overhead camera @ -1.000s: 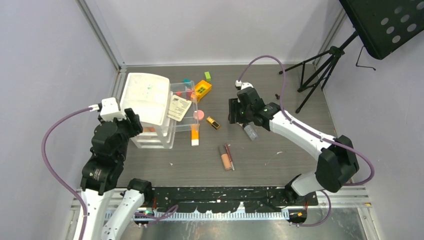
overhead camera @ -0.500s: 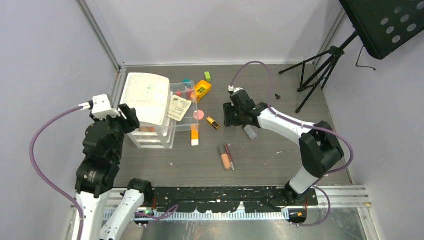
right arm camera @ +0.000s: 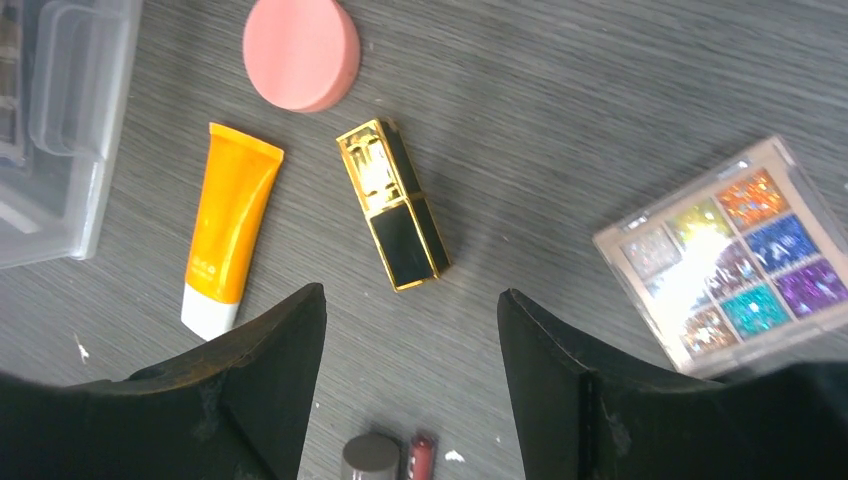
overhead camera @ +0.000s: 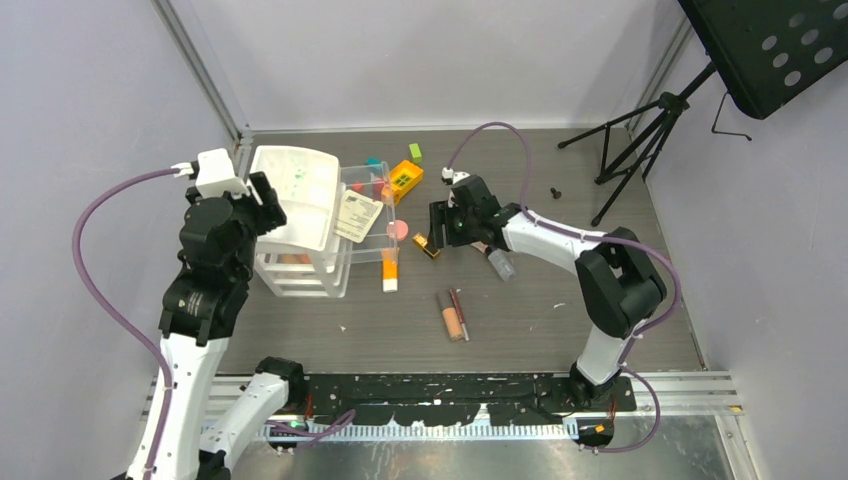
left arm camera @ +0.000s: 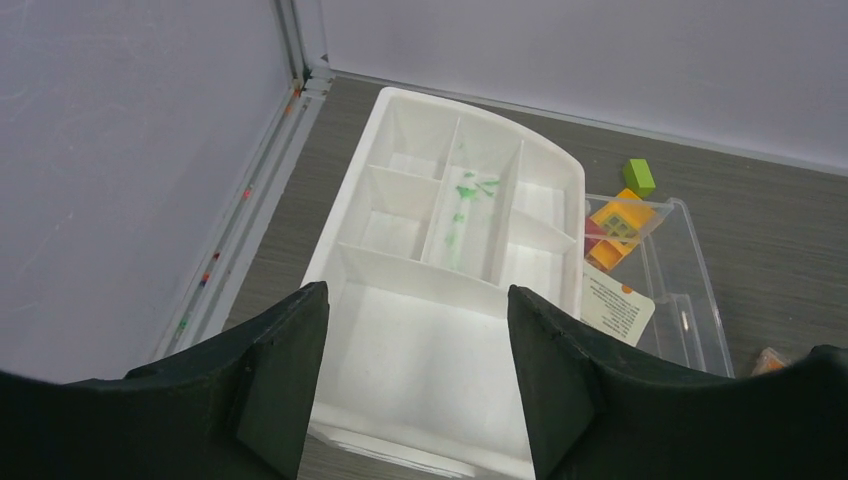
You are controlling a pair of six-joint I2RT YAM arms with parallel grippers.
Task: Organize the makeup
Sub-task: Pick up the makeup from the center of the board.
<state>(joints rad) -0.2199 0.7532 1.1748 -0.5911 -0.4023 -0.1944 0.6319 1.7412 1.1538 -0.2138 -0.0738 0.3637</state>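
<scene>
Here, the right tool [right arm camera: 408, 340] hangs open just above the table [right arm camera: 560, 110], its two dark jaws spread wide with nothing between them. The gold-black lipstick [right arm camera: 393, 205] lies flat on the table just beyond their tips. To its left in the wrist view lies the orange tube [right arm camera: 228, 235], white cap nearest the camera; its small print is too fine to read. A round pink compact [right arm camera: 301, 52] sits beyond both, and a glitter eyeshadow palette [right arm camera: 728, 258] lies off to the right. The left tool [left arm camera: 415, 345] is open too and empty, poised over the white divided tray [left arm camera: 455, 285]. A printed card [left arm camera: 615, 310] lies on the clear drawer [left arm camera: 700, 300] beside the tray; its lettering is unreadable.
</scene>
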